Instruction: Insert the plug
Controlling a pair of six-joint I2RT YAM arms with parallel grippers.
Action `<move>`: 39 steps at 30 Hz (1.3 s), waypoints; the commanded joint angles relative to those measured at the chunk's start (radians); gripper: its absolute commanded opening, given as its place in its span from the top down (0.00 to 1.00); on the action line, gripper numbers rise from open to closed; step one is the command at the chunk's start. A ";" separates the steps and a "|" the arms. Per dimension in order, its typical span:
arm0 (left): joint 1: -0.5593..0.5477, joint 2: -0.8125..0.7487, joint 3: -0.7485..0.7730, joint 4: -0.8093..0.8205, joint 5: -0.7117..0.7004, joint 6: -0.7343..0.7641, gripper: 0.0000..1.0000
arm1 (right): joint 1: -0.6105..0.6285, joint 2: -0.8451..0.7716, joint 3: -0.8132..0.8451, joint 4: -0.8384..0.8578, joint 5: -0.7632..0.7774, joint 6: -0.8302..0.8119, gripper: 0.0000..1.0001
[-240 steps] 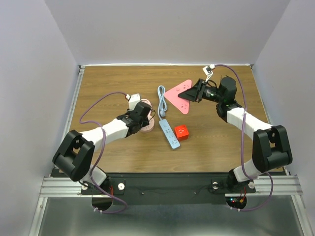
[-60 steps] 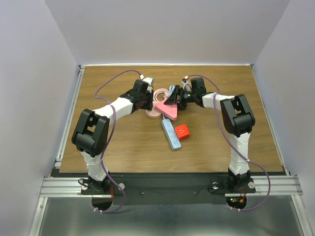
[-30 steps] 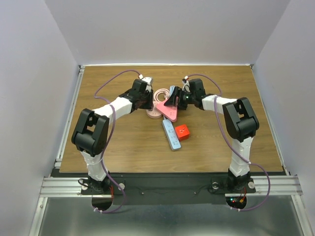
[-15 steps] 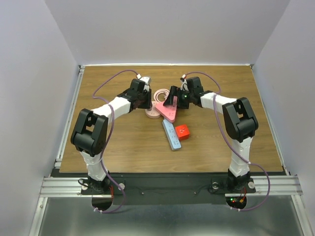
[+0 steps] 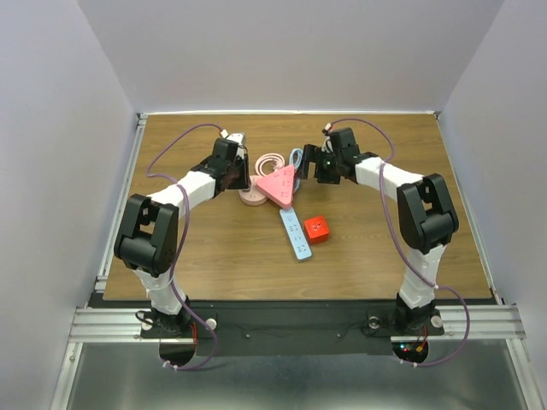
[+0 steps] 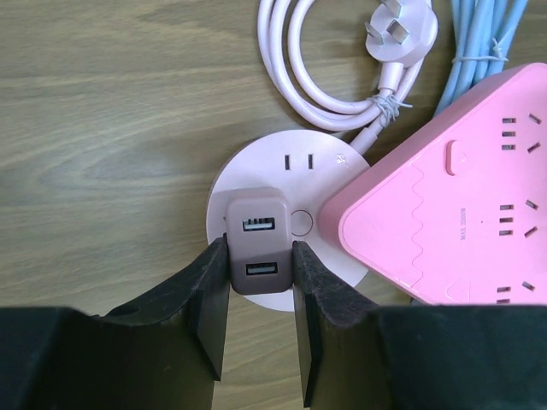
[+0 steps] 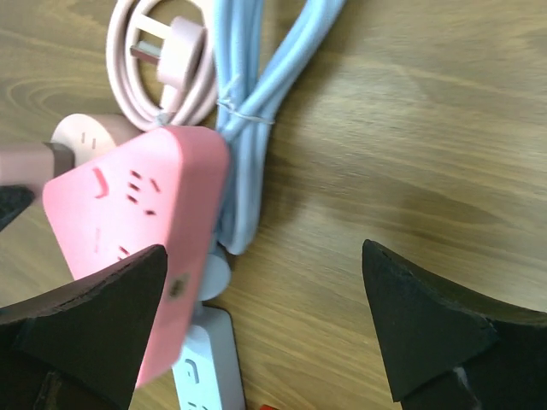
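Observation:
The plug (image 5: 317,228), a small red cube, lies on the table just right of the light blue power strip (image 5: 295,233), and neither gripper touches it. My left gripper (image 6: 261,282) is shut on a mauve USB adapter (image 6: 261,248) that sits on a round pink socket (image 6: 265,154). In the top view the left gripper (image 5: 239,181) is at the back centre. My right gripper (image 7: 261,316) is open with nothing between its fingers. It hovers over bare wood beside the pink triangular power strip (image 7: 128,231), and in the top view the right gripper (image 5: 309,166) is to that strip's right.
The pink triangular strip (image 5: 278,184) lies partly over the round socket (image 5: 250,198) and the blue strip's far end. A coiled pink cable with its wall plug (image 6: 397,30) and a bundled blue cable (image 7: 256,111) lie behind them. Bare wood spreads to the right.
The right gripper opened, let go of the pink triangular strip and drew back to the right. The left arm, with the round socket, shifted a little left.

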 commanded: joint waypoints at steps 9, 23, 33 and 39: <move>0.034 -0.053 -0.022 -0.084 -0.184 0.004 1.00 | 0.055 -0.158 0.068 -0.037 0.050 -0.127 0.05; 0.063 -0.050 -0.045 -0.066 -0.209 -0.012 1.00 | 0.144 -0.026 0.259 -0.037 -0.041 -0.168 0.17; 0.063 -0.041 -0.042 -0.060 -0.184 -0.013 1.00 | 0.236 0.094 0.330 -0.035 -0.027 -0.196 0.39; 0.063 -0.036 -0.042 -0.058 -0.174 -0.015 1.00 | 0.273 0.158 0.379 -0.035 0.016 -0.217 0.48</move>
